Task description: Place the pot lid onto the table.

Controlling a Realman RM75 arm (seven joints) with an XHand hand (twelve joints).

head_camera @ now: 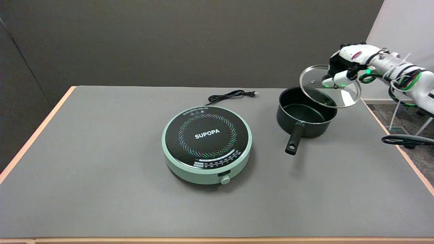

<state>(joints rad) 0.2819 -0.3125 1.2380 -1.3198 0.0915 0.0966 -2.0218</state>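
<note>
Glass, metal-rimmed, the pot lid (pixel 329 86) hangs tilted above the black pot (pixel 306 114) — the right hand (pixel 342 69) is clamped at its centre, presumably on the knob. Rigid, probably slippery and breakable — best lowered flat onto the grey surface (pixel 101 189).

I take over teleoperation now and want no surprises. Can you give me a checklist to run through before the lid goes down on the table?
1. Robot hand holds the glass lid: ok.
2. Lid lifted clear of the pot: ok.
3. Bare table in front of the pot for setting down: ok.
4. Pot handle juts toward that spot, keep off it: ok.
5. Grip firmness on the knob: cannot tell.
6. Cooker and its cord lie away from the path: ok.
</note>
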